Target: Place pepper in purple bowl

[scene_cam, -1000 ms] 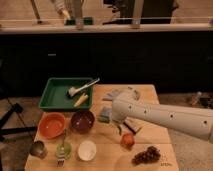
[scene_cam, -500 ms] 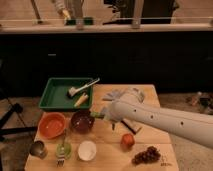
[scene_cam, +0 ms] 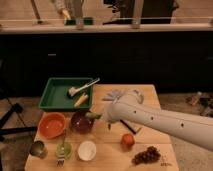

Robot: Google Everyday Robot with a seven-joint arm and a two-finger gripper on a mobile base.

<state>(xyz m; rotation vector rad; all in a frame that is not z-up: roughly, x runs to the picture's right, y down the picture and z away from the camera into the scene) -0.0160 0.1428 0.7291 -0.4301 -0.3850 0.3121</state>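
The slim green chili pepper (scene_cam: 92, 115) pokes out leftward over the right rim of the glossy dark purple round bowl (scene_cam: 81, 122), which sits left of the middle of the wooden desk (scene_cam: 107, 156). It is pinched in the gripper (scene_cam: 101, 117) at the tip of the white arm (scene_cam: 160, 121), which reaches in from the right edge. An orange bowl (scene_cam: 52, 124) stands by the left edge, a green plastic tray (scene_cam: 66, 93) fills the back-left corner, a small white bowl (scene_cam: 87, 150) sits near the front edge, and a round red-orange fruit (scene_cam: 128, 140) and dark grapes (scene_cam: 147, 155) lie toward the front-right corner.
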